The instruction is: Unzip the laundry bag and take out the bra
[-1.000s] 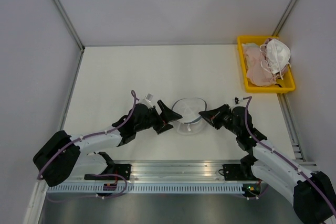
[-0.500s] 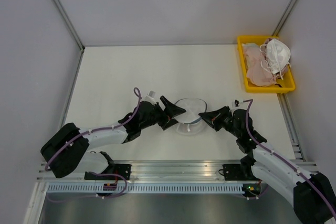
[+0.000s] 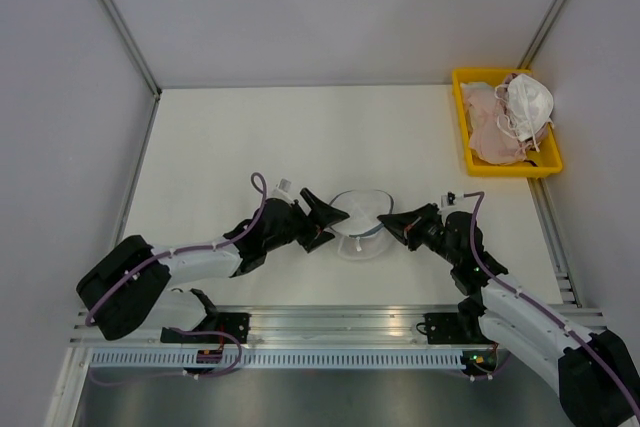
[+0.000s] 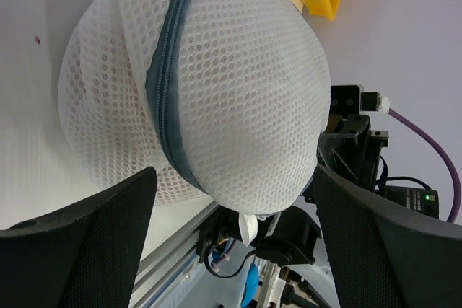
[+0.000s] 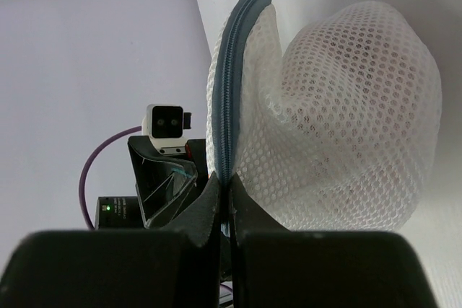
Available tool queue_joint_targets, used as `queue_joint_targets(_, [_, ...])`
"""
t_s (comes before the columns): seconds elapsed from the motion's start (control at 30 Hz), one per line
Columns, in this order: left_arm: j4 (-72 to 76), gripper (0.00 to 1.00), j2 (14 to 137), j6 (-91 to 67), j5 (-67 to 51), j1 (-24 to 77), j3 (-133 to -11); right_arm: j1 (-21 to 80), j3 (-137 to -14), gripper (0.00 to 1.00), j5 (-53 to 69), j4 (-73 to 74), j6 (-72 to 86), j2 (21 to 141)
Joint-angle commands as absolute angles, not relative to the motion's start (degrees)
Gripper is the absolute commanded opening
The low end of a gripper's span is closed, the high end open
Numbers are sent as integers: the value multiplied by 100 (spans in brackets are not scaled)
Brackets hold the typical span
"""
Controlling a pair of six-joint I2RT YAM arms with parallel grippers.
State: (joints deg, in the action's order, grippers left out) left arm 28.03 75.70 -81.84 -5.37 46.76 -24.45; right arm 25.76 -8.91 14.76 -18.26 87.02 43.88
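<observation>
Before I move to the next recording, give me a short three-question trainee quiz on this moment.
1. True or false: the left end effector is open, one finger on either side of the mesh bag.
2. Which pinches the bag's zipper edge? A: left end effector. B: right end effector. C: neither.
3. Fill in: the yellow bin sits at the far ___ corner of the table.
Key: 1 true; 2 B; 3 right.

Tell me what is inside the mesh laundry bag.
Through the laundry bag mesh only a faint pinkish tint shows; its zipper looks shut, so the contents' shape is hidden.
</observation>
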Motion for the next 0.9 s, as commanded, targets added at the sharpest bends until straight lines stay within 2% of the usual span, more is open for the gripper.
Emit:
queue_joint_targets(0.0, [3155, 90, 7646, -8367, -317, 4711, -2566, 2601, -844, 0, 1635, -2294, 8886, 4438])
queue_joint_targets(0.23, [3735, 67, 8147, -8394, -176, 4702, -2645, 2601, -826, 0, 1775, -2347, 8860, 4342])
queue_joint_targets(0.27, [3761, 58, 8174, -8394, -176, 4702, -2663, 2593, -800, 1, 1801, -2355, 8859, 4333])
queue_joint_targets(0.33, [3840, 49, 8209, -8394, -176, 4702, -2663, 2584, -791, 0, 1837, -2355, 8833, 4324])
queue_joint_targets(0.37, [3876, 40, 8209, -8394, -176, 4702, -2663, 2601, -800, 0, 1863, -2347, 8781, 4342])
queue_joint_targets(0.4, [3876, 35, 8192, -8385, -176, 4702, -2646, 2610, -809, 0, 1881, -2312, 8745, 4342])
queue_joint_targets(0.43, [3867, 25, 8174, -8376, -158, 4702, -2646, 2602, -861, 1, 1898, -2268, 8693, 4359])
queue_joint_targets(0.5, [3806, 17, 8077, -8341, -123, 4702, -2628, 2593, -922, 0, 1942, -2145, 8517, 4412])
queue_joint_targets(0.53, [3771, 7, 8008, -8323, -123, 4702, -2628, 2593, -1010, 0, 1968, -2101, 8438, 4464])
queue_joint_targets(0.57, [3718, 2, 7972, -8315, -106, 4702, -2628, 2593, -1072, 1, 1986, -2048, 8333, 4491])
queue_joint_targets(0.6, [3700, 2, 7937, -8297, -114, 4702, -2619, 2593, -1142, 1, 2047, -1926, 8080, 4535])
queue_joint_targets(0.67, [3665, 2, 7867, -8271, -123, 4702, -2602, 2593, -1423, 35, 2118, -1715, 7754, 4623])
queue_joint_targets(0.73, [3551, 2, 7726, -8235, -114, 4693, -2575, 2601, -1738, 62, 2075, -1197, 7174, 4571])
queue_joint_targets(0.83, [3332, 2, 7445, -8200, -44, 4702, -2505, 2593, -2213, 74, 1637, -117, 6315, 4247])
queue_joint_targets(0.87, [3279, 2, 7357, -8183, -27, 4702, -2479, 2593, -2311, 75, 1513, 390, 6093, 4149])
